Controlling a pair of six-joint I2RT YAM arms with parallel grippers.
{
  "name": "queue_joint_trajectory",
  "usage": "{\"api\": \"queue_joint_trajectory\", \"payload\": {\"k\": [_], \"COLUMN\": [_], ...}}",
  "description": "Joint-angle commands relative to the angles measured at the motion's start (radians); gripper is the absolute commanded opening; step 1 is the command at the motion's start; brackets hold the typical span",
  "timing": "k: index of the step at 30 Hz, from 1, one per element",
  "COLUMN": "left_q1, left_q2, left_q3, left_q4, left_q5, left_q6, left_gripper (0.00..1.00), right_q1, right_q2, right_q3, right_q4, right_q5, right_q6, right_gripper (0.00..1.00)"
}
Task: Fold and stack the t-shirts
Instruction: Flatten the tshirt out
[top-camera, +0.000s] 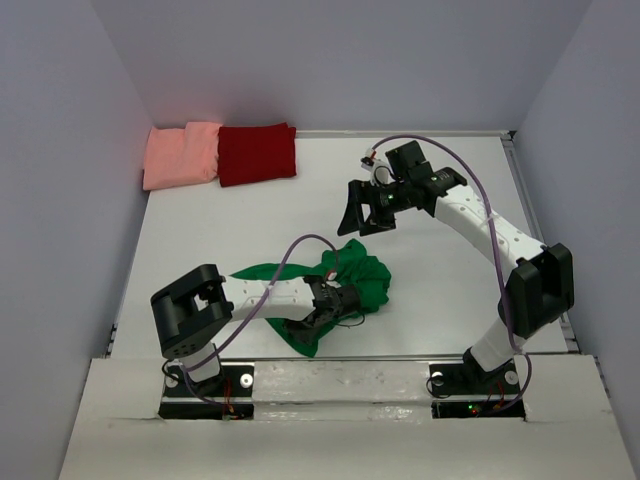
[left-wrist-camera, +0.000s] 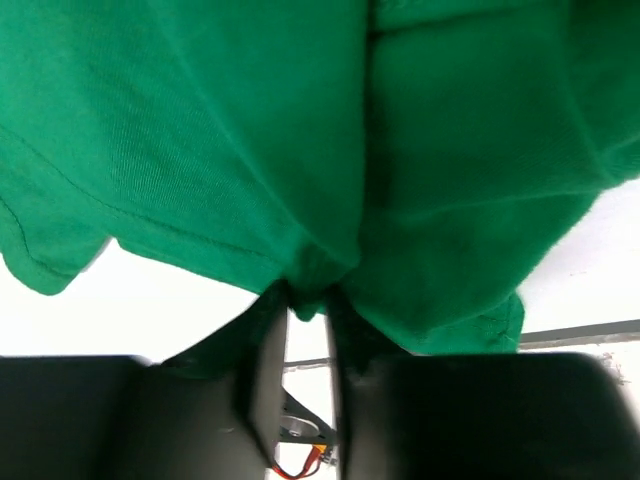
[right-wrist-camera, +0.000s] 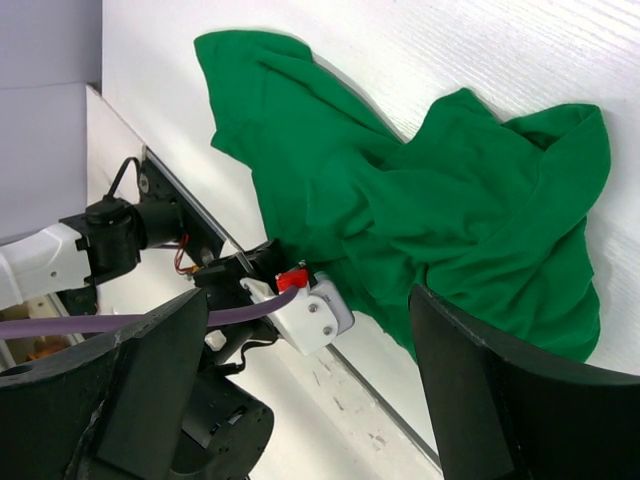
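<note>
In the left wrist view the green t-shirt runs past three edges, and its fold covers the blurred tips of the left end effector; whether they pinch the cloth I cannot tell. The right end effector is cut by the bottom edge of its own view.

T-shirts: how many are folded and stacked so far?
Done: the salmon-pink t-shirt and dark red t-shirt lie folded, side by side. In hand: the left end effector pinches the crumpled green t-shirt. Left: folding it and stacking all three.
</note>
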Motion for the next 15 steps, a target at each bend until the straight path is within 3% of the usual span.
{"api": "queue_joint_trajectory", "payload": {"k": [1,4,8,15], "left_q1": [0.005,0.005,0.006,0.027], "left_q2": [0.014,0.014,0.001,-0.029], "left_q3": [0.015,0.017,0.018,0.059], "left_q4": [-0.003,-0.004,-0.013,-0.058], "left_q5": [0.017,0.015,-0.008,-0.064], "left_q6": [0.01,0.009,-0.002,-0.04], "left_gripper": [0.19,0.14,0.0,0.0], "right_q1": [-0.014,-0.014,-0.014,-0.014], "right_q2": [-0.034,-0.034,-0.034,-0.023], "right_q3": [0.003,0.001,0.0,0.0], "right_q4": [0.04,0.04,0.042,0.042], "right_q5": [-0.017,-0.018,-0.018,-0.018], "right_q6": [-0.002,-0.002,-0.003,-0.022], "right_gripper": [0.86,0.86,0.86,0.86]}}
